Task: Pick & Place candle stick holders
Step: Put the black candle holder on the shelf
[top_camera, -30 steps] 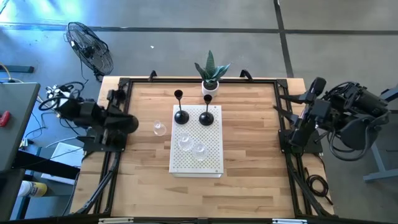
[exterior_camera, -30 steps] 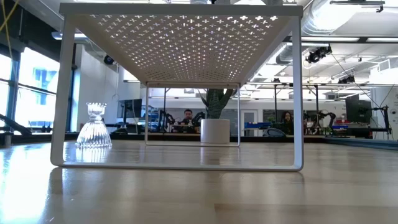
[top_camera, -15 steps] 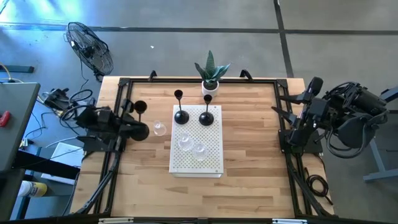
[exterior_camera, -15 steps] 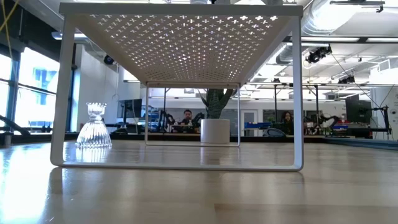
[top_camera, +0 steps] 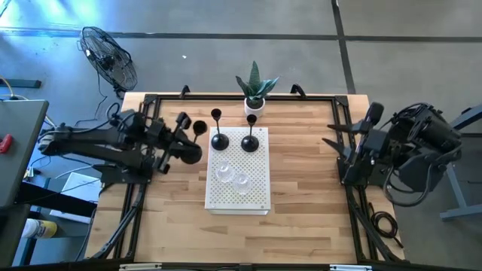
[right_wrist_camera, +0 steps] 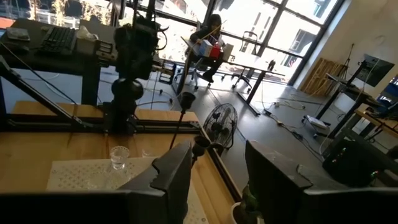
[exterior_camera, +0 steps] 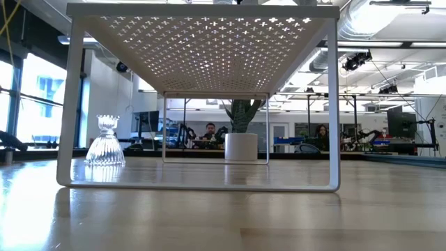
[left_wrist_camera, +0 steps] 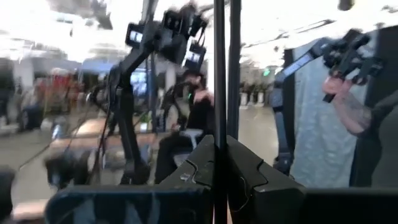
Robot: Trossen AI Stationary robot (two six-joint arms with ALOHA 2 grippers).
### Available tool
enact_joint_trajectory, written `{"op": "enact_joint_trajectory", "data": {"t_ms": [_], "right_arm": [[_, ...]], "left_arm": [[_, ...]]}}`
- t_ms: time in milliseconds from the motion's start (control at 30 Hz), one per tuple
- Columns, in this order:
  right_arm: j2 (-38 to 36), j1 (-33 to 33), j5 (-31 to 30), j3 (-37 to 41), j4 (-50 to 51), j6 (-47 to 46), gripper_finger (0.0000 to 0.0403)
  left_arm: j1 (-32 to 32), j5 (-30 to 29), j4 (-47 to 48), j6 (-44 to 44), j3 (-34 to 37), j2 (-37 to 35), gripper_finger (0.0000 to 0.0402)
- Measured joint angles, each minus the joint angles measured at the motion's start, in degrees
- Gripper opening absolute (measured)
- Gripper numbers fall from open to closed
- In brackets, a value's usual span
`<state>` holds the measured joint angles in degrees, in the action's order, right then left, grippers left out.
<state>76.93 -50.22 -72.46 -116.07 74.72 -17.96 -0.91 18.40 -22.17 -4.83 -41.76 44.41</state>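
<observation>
Two black candle stick holders (top_camera: 219, 139) (top_camera: 250, 141) stand by their domed bases on the far end of a white perforated shelf (top_camera: 256, 196). Two clear glass holders (top_camera: 224, 173) (top_camera: 241, 181) stand mid-shelf. A third glass holder (exterior_camera: 106, 143) stands on the table left of the shelf; in the high view my left arm hides it. My left gripper (top_camera: 188, 137) is shut on the third black holder (top_camera: 199, 128), just left of the shelf's far left corner. My right gripper (right_wrist_camera: 214, 180) is open and empty at the table's right edge (top_camera: 337, 141). My left gripper pinches the black holder's thin stem (left_wrist_camera: 215, 134) between its two shut fingers, which lie across the stem. The holder is lifted clear of the table, its round base (top_camera: 199, 128) showing beside the gripper on the side toward the shelf.
A green plant in a white pot (top_camera: 256, 89) stands at the far edge behind the shelf. A floor fan (top_camera: 109, 56) stands beyond the far left corner. Bare wood lies right of the shelf (top_camera: 301, 165) and at the near edge. People show in the room behind.
My left gripper has swung from the table's left edge toward the right, up to the shelf's far left corner, carrying the black holder clear of the table. My right arm has shifted slightly at the right edge.
</observation>
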Motion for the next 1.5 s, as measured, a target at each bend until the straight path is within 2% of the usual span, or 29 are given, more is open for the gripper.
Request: {"op": "enact_joint_trajectory", "data": {"t_ms": [133,267,467,633,967,1100,1300,1500], "right_arm": [[0.3,0.0,1.2,0.0,-0.9,0.0,0.0144],[0.3,0.0,2.2,0.0,-1.9,0.0,0.0144],[0.3,0.0,2.4,0.0,-1.9,0.0,0.0144],[0.3,0.0,2.6,0.0,-2.1,-0.1,0.0144],[0.3,0.0,5.0,0.0,-2.1,-0.2,0.0144],[0.3,0.0,5.0,0.0,-2.1,0.0,0.0144],[0.3,0.0,5.4,0.0,-1.3,0.2,0.0144],[0.3,0.0,5.4,0.0,-0.3,0.0,0.0144]], "left_arm": [[-4.9,8.7,-9.9,-2.6,-0.1,4.2,0.001],[-7.9,12.8,-13.8,-5.4,-0.1,9.7,0.001],[-9.1,14.5,-22.7,-8.8,-0.1,18.4,0.001],[-8.9,9.6,-25.6,-11.0,-0.1,21.6,0.001],[-8.8,9.5,-23.9,-11.5,-0.1,20.1,0.001],[-8.8,7.4,-18.5,-10.5,-0.1,18.6,0.001],[-8.8,5.3,-11.3,-9.3,0.0,13.4,0.001],[-8.8,10.0,-6.3,-9.8,0.0,5.6,0.001]]}}
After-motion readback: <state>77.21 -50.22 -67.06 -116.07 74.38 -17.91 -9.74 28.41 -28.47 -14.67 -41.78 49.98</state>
